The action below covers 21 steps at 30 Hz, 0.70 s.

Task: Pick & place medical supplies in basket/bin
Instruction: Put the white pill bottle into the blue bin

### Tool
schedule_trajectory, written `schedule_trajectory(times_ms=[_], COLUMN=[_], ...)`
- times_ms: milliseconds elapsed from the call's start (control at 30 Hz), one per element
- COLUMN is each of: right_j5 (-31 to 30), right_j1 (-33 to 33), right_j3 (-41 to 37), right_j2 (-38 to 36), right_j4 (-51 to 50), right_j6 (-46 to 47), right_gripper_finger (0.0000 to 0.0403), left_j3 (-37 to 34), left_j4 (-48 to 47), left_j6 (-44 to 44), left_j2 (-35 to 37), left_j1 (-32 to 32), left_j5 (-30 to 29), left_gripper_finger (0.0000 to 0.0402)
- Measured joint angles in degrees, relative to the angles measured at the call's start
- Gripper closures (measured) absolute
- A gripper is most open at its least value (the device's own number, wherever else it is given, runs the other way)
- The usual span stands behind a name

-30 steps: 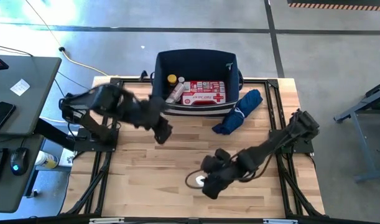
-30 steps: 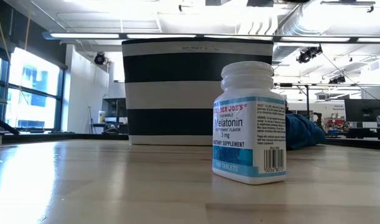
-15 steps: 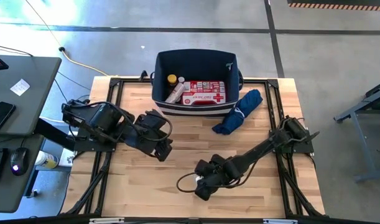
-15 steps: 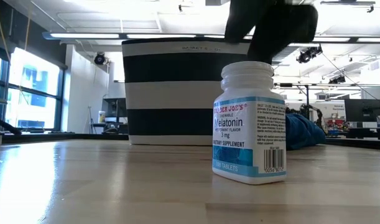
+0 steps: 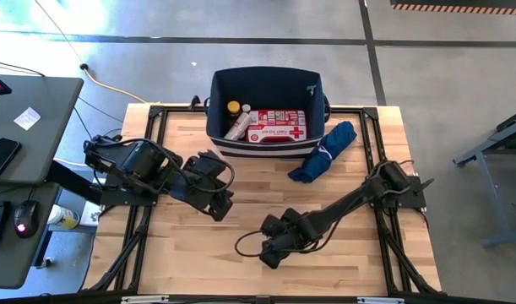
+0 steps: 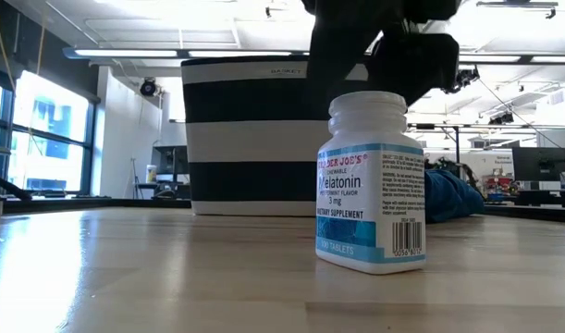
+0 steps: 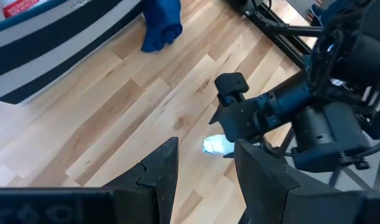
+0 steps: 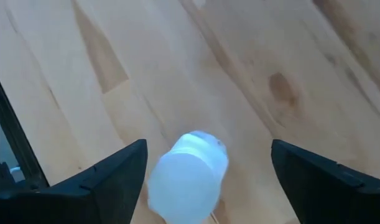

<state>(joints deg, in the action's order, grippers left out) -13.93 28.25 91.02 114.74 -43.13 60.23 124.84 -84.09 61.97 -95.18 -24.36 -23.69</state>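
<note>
melatonin bottle (image 6: 371,181) | white, blue label, upright | on table (image 6: 171,277)

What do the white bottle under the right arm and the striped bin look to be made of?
White bottle: likely plastic, smooth matte body with a moulded ribbed neck and a glossy printed paper label. Bin: seemingly woven fabric, matte navy with a white band and soft, slightly bowed walls.

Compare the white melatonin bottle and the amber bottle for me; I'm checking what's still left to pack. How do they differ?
The white melatonin bottle stands upright on the bare table, outside the bin; the amber bottle stands inside the bin, in a corner. The melatonin bottle has a white cap, the amber bottle a yellow one. The right tool hovers open over the melatonin bottle; nothing is near the amber bottle. Both are small pill-type bottles.
</note>
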Motion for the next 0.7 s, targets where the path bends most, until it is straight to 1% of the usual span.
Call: schedule_trajectory(times_ms=[300,500,700], right_j5=[0.21,2.78,2.8], right_j1=[0.31,1.07,1.92], right_j3=[-0.02,-0.02,-0.02], right_j2=[1.55,1.55,1.55], right_j4=[0.93,0.85,0.71], right_j6=[0.85,1.29,2.09], right_gripper_finger=[0.0072,0.0081,0.0093], left_j3=[0.0,0.0,0.0], left_j4=[0.04,0.22,0.29], left_j6=[0.03,-0.08,-0.9], left_j2=[0.0,0.02,0.02], left_j1=[0.02,2.21,2.77], left_j5=[1.05,2.71,3.59], left_gripper_finger=[0.0213,0.0213,0.0213])
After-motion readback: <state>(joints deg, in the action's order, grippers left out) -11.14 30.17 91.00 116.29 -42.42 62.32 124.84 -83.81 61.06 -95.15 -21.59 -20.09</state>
